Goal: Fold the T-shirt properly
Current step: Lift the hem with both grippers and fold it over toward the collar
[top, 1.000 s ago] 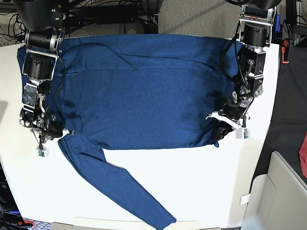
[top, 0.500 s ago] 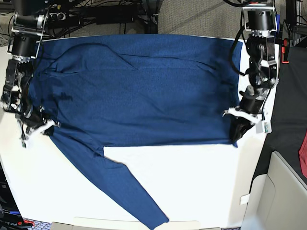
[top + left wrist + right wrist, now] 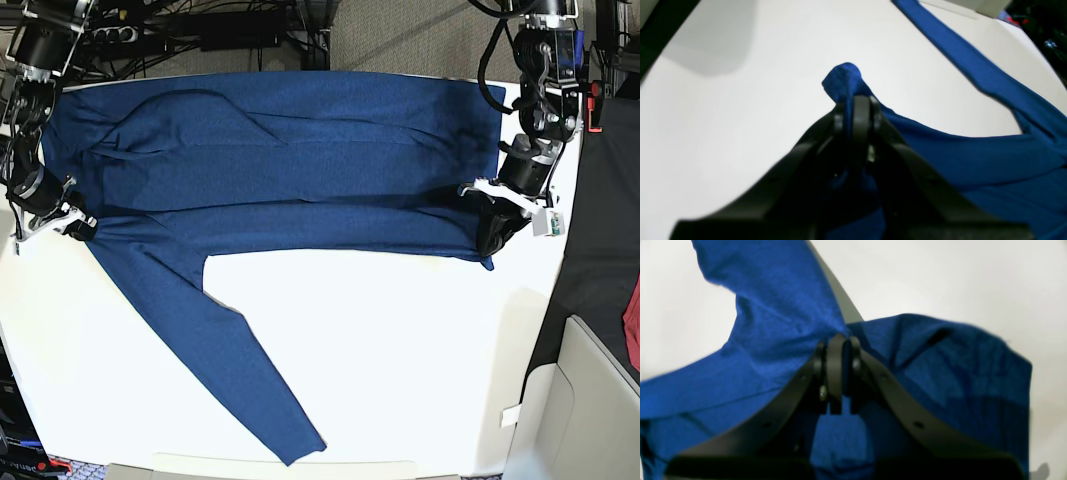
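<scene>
Both tools were clamped on the T-shirt (image 3: 280, 190): left tool (image 3: 857, 100) at a bunched hem corner, right tool (image 3: 838, 340) probably near the sleeve seam; soft, limp knit that sagged between grips

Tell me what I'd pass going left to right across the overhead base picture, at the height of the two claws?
Right gripper pinching the cloth, then the T-shirt spread across the white table, then the left gripper pinching the shirt's other edge.
</scene>
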Motion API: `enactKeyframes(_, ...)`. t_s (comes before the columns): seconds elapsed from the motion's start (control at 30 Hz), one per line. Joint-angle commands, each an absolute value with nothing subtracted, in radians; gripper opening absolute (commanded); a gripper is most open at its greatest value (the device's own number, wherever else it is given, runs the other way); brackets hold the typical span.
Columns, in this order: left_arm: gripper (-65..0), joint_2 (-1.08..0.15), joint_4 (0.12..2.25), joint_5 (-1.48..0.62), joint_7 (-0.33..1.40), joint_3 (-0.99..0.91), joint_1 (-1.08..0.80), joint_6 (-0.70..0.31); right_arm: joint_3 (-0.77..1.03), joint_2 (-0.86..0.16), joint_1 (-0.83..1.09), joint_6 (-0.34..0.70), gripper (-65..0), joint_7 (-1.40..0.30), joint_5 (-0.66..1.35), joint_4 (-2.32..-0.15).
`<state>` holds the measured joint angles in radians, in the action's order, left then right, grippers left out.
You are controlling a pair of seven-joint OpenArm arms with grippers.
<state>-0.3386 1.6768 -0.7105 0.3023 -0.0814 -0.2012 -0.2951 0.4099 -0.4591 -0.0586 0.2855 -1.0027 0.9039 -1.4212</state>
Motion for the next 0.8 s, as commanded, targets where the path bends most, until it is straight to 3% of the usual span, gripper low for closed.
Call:
enactKeyframes(0.0, -65.0, -0.351, 1.712, -0.723, 0.266, -0.090, -0.208, -0.302, 0.420, -0.490, -0.056, 0.295, -64.6, -0.989, 0.934, -1.460)
enactKeyframes(0.5, -65.0, -0.349, 1.807, -0.723, 0.263, -0.165, -0.374, -0.302, 0.581, -0.503, 0.193, 0.295, -64.6, -0.990, 1.092, -1.649)
enactKeyframes(0.77, -65.0, -0.349, 1.831, -0.725, 0.265, -0.171, -0.447, -0.302, 0.616, -0.504, 0.225, 0.295, -64.6, -0.990, 1.104, -1.675)
